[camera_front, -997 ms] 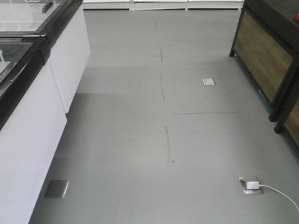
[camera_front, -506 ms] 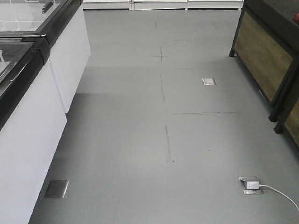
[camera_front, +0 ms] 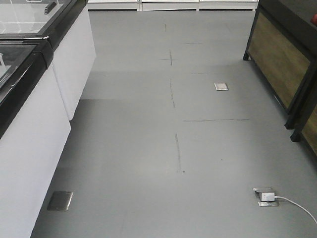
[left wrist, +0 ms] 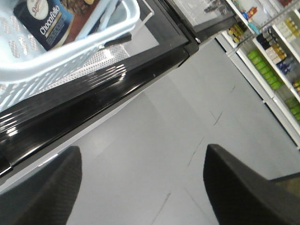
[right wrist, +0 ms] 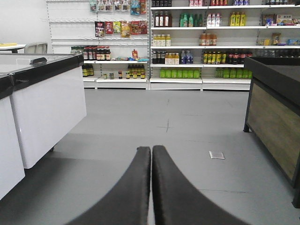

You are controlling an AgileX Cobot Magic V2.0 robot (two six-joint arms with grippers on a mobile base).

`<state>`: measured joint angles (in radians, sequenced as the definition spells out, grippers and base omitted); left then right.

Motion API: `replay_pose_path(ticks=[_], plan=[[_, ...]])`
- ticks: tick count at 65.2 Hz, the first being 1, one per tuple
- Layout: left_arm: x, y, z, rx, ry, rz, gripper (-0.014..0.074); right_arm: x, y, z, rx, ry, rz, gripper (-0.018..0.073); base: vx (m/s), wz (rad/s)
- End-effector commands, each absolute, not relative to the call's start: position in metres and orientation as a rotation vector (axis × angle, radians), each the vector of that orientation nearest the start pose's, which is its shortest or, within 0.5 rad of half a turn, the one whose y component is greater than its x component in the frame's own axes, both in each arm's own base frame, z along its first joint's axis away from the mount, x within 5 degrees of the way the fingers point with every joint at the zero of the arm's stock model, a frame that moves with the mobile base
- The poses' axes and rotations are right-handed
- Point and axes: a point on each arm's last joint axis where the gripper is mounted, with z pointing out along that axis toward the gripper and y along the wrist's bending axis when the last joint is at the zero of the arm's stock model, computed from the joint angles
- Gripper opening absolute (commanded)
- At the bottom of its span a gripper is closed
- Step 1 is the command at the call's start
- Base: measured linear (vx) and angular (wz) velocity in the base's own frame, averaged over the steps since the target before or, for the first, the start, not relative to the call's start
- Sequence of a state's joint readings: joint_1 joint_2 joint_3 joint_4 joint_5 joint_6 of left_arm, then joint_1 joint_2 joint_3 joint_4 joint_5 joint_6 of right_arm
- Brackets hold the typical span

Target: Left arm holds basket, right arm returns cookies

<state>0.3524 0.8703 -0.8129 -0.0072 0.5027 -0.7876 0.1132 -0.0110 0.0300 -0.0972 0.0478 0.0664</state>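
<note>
In the left wrist view the light blue slotted basket [left wrist: 70,51] rests on the glossy black top of a freezer at the upper left. The cookies [left wrist: 44,23], a dark navy box with "Choco" lettering, lie inside it. My left gripper [left wrist: 143,185] hangs over the grey floor below and to the right of the basket, open wide, holding nothing and touching nothing. My right gripper [right wrist: 151,152] points down the aisle toward the shelves with its two dark fingers pressed together and nothing between them. Neither arm shows in the front view.
White chest freezers with black rims [camera_front: 34,109] line the left of the aisle. A black-framed wooden stand [camera_front: 282,59] is on the right. A floor socket with a white plug and cable [camera_front: 266,197] lies at the lower right. Shelves of bottles [right wrist: 201,47] close the far end.
</note>
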Motion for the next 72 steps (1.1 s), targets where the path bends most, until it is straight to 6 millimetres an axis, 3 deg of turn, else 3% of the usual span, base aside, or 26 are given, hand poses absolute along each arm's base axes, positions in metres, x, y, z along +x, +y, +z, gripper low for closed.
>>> replay_pose_path(ticks=[1,13,22,32,45,72], plan=[[0.177,0.072,0.378,-1.158,1.632,-0.338,0.0524,0.055,0.006,0.207,-0.112,1.462,0.063,-0.0008,0.0,0.0],[0.19,0.095,0.387,-1.254,1.571,-0.434,0.0524,0.055,0.006,0.207,-0.112,1.462,0.063,-0.0008,0.0,0.0],[0.199,0.115,0.383,-1.286,1.575,-0.52,0.0524,0.055,0.006,0.207,-0.112,1.462,0.063,-0.0008,0.0,0.0],[0.193,0.148,0.382,-1.329,1.515,-0.553,0.0524,0.055,0.006,0.207,-0.112,1.462,0.063,-0.0008,0.0,0.0],[0.183,0.182,0.385,-1.249,1.49,-0.518,0.0524,0.055,0.006,0.207,-0.112,1.462,0.063,-0.0008,0.0,0.0],[0.208,0.222,0.372,-1.174,1.234,-0.877,0.0524,0.055,0.006,0.207,-0.112,1.462,0.063,-0.0008,0.0,0.0]])
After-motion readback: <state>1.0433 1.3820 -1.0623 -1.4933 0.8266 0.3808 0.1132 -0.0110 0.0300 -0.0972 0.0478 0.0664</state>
